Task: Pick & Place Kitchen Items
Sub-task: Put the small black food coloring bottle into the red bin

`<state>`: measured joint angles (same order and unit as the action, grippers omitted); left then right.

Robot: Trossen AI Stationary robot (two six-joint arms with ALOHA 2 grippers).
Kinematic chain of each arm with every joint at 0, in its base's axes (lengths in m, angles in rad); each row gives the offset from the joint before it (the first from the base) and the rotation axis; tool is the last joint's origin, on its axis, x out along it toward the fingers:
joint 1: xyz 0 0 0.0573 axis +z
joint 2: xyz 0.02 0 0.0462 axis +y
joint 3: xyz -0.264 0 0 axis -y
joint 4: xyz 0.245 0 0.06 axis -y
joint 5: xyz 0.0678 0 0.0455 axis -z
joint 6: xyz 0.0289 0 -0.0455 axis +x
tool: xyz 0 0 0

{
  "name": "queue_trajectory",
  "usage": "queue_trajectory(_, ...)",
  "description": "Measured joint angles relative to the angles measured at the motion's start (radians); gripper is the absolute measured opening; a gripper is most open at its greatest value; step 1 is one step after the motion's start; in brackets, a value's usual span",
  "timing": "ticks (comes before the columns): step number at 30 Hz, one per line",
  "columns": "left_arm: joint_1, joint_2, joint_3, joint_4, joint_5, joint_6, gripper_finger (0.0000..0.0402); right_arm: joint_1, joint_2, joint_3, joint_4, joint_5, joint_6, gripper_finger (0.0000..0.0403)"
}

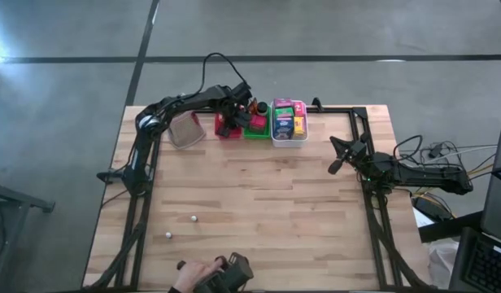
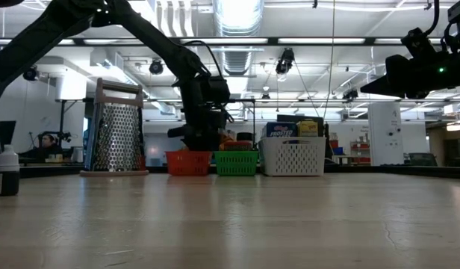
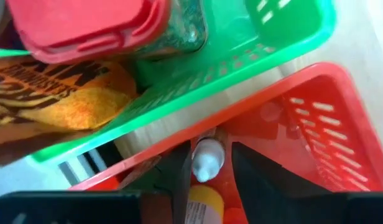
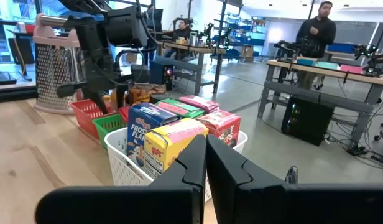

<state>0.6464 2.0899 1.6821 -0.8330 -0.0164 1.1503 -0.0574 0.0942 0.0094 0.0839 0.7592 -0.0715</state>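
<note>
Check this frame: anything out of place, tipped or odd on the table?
Two small pale items lie loose on the bare wood at the near left, far from the red basket, green basket and white basket at the far edge. A person's hand holding a dark device reaches over the near edge. Nothing looks spilled or damaged.

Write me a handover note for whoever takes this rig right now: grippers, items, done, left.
Left gripper: over the red basket, fingers either side of a small yellow bottle with a pale cap; grip unclear.
Right gripper: shut, empty, waiting at the table's right.
Done: boxes in the white basket; a red-lidded jar and an orange packet in the green basket.
Left: two small pale items on the near table, a small bottle at the left edge.
</note>
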Motion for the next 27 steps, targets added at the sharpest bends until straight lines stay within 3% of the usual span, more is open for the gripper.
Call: queue_trajectory(27, -0.002, -0.002, 0.046, -0.048, -0.038, -0.038, 0.0122, 0.0, 0.0, 0.0, 0.0, 0.0, 0.0, 0.0008)
